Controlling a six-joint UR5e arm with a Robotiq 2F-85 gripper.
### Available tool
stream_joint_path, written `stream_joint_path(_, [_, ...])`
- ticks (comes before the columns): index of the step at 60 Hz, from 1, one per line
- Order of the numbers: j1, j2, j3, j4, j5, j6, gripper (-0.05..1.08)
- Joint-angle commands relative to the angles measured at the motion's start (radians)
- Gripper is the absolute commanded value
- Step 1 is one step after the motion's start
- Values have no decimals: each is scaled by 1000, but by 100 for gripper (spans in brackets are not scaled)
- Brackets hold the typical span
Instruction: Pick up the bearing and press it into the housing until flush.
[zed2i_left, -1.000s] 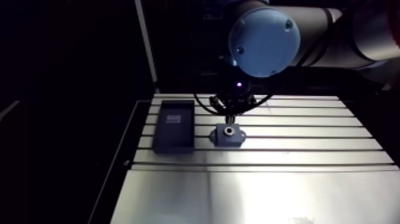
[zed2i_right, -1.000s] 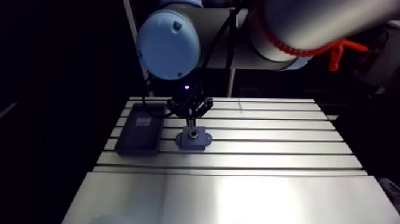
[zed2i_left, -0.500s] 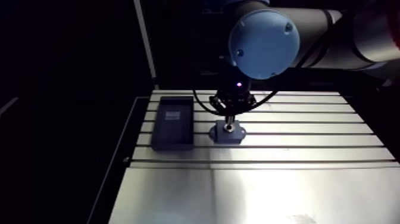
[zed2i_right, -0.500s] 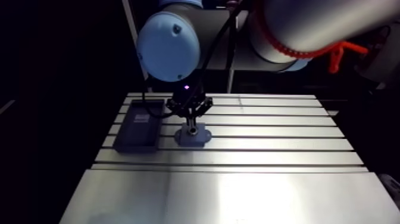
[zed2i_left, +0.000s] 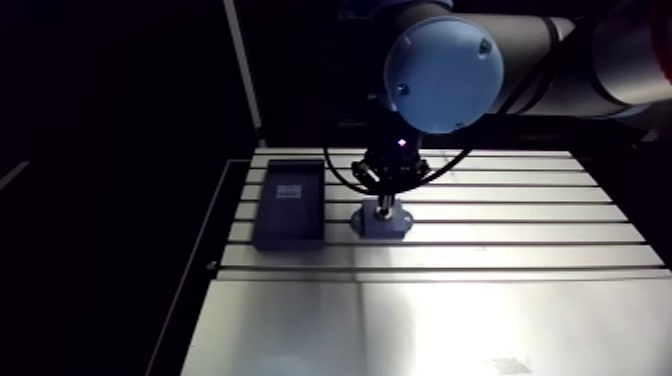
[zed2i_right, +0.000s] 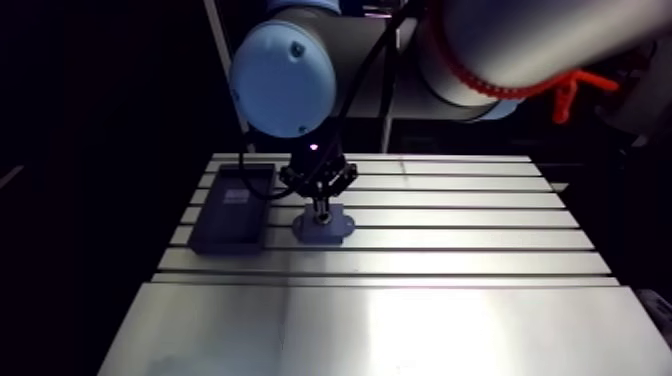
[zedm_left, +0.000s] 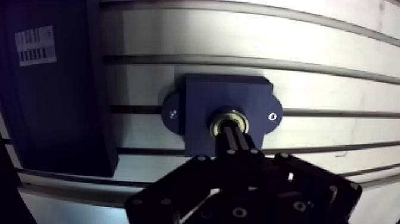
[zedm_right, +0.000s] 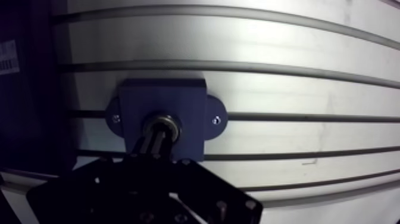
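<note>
A dark blue housing (zedm_left: 202, 95) with two screw ears sits on the slotted table. The metal bearing (zedm_left: 228, 121) lies in its round bore; how deep it sits is unclear. My gripper (zedm_left: 231, 134) stands straight above it, shut, with both fingers pressed together into one dark column whose tip rests on the bearing's ring. In the arm view the gripper (zed2i_left: 383, 208) comes down onto the top of the housing (zed2i_left: 398, 228), the bearing's ring still showing at the fingertips.
A dark rectangular tray (zed2i_left: 289, 205) with a white label lies on the table (zed2i_left: 520, 215) just left of the housing, seen beside the gripper as the tray (zedm_left: 53, 89) in the wrist view. A smooth plate (zed2i_left: 430, 325) covers the table's front.
The gripper has come down from just above the housing until its tip meets the bearing in the bore. Housing and tray have stayed put.
</note>
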Motion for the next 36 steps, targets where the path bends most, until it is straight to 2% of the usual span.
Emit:
stream_joint_path(1, [0,3,2,0,0,0,104])
stream_joint_path(36, [0,11,11,-25,0,-5,105])
